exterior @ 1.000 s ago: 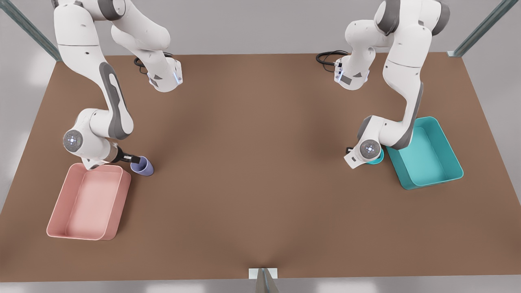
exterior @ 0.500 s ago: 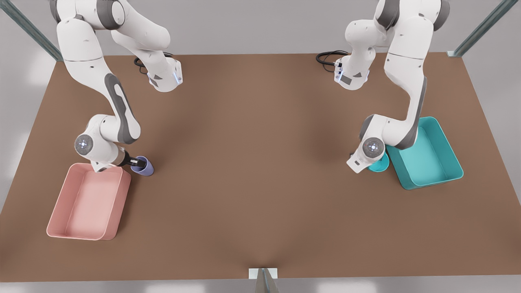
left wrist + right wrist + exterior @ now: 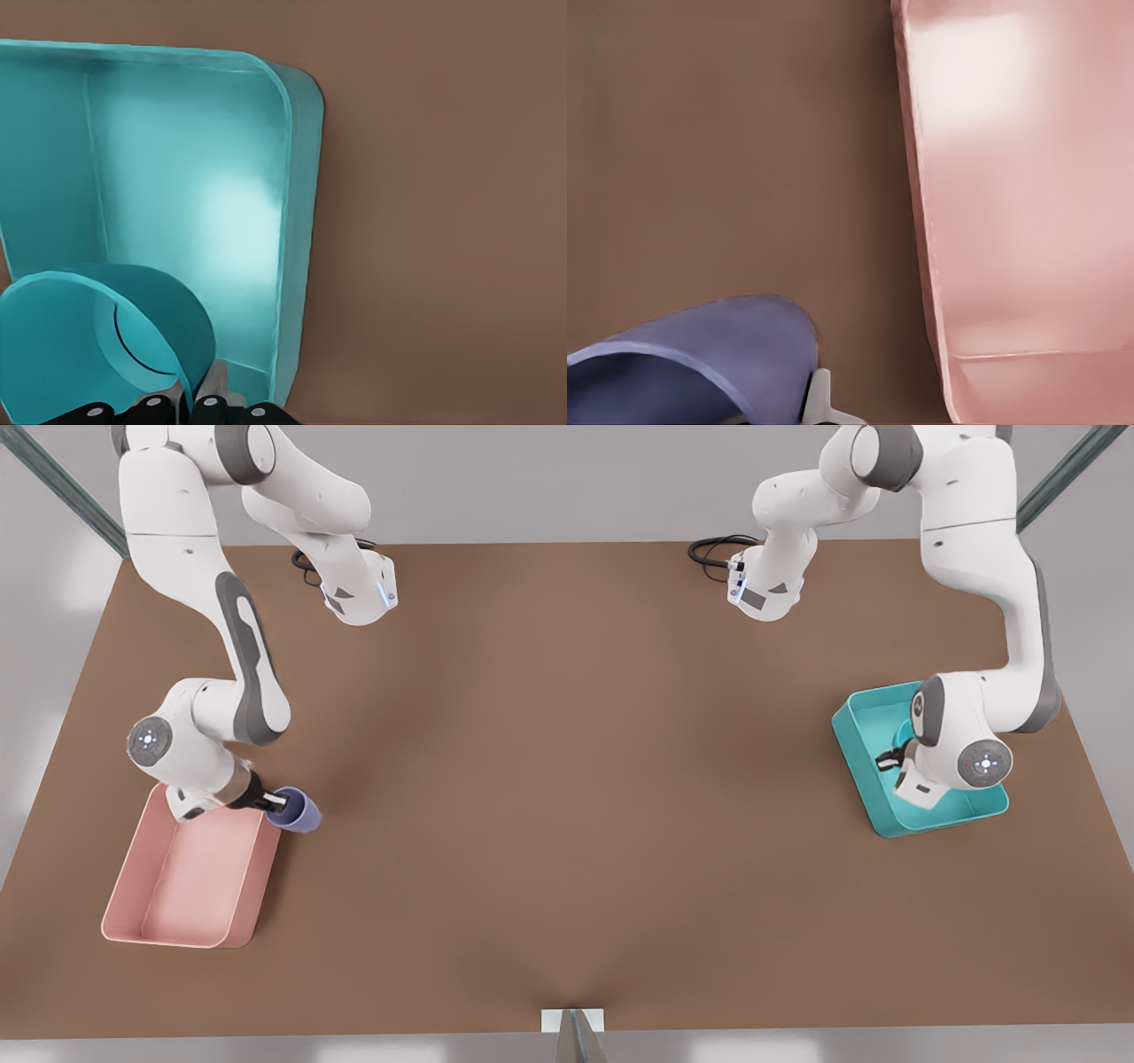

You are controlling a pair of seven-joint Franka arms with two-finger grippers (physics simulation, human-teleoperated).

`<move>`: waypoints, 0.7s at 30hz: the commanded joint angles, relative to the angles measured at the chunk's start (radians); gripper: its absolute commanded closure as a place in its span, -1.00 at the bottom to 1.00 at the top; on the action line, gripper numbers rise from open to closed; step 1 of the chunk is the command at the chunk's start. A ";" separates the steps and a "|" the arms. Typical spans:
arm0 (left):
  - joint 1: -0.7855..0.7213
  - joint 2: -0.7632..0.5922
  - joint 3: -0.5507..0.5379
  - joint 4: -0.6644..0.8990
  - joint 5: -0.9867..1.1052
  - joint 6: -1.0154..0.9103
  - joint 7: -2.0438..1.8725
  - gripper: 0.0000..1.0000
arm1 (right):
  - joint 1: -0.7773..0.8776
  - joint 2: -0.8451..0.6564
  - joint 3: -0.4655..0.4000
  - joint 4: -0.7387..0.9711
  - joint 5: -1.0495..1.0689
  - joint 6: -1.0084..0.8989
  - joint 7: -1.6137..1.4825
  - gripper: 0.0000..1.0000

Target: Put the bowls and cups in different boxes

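Observation:
In the left wrist view, my left gripper (image 3: 190,405) is shut on the rim of the teal bowl (image 3: 97,341), which hangs tilted over the inside of the teal box (image 3: 297,221). In the front view this gripper (image 3: 890,760) is over the teal box (image 3: 939,822) at the front view's right, and the wrist hides most of the bowl (image 3: 902,733). My right gripper (image 3: 273,804) is shut on the rim of the lavender cup (image 3: 299,812), at the far corner of the pink box (image 3: 199,868). In the right wrist view, the cup (image 3: 700,363) sits just outside the pink box's (image 3: 1028,221) long wall.
Both arm bases stand at the back of the brown table, each with a black cable (image 3: 716,549) beside it. A small metal bracket (image 3: 572,1020) sits at the front edge. Open tabletop stretches between the two boxes.
The left gripper carried the bowl from the table beside the teal box to over its inside. The right gripper shifted the cup slightly toward the pink box's corner.

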 commanded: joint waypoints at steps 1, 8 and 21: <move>0.014 0.013 0.021 -0.029 -0.005 0.173 0.060 0.57 | -0.008 -0.006 -0.005 0.131 -0.012 -0.274 -0.086 0.57; 0.070 0.095 0.053 -0.079 -0.007 0.367 0.106 0.57 | -0.093 0.157 -0.145 0.274 -0.019 -0.311 -0.370 0.57; -0.077 -0.171 -0.156 0.343 -0.166 -0.333 0.014 -1.00 | -0.126 0.349 -0.139 0.289 0.014 -0.154 -0.365 -1.00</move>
